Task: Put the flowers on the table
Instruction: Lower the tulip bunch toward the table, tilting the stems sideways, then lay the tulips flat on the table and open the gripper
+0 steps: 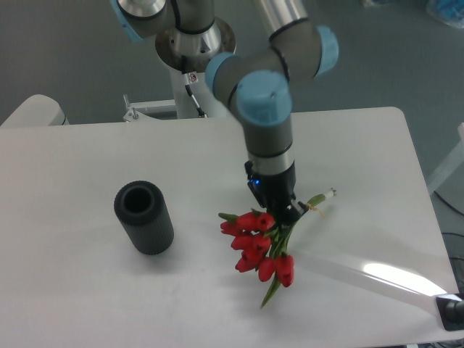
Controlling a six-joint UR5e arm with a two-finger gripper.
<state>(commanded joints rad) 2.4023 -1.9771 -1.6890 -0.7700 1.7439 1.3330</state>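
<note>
Centrally, the arm (264, 109) points straight down; its gripper (279, 206) clamps the flowers (257, 246) low over the table (87, 290).

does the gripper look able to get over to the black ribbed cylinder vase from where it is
Probably yes: bare white table lies between the gripper and the black ribbed cylinder vase, but its jaws are shut on the red tulip bunch.

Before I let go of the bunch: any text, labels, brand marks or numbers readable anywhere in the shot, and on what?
No readable text anywhere in the view.
Arm base column: a small red-and-white sticker, too small and blurred to read.
Gripper, flowers, black vase, table: no markings visible.
</note>
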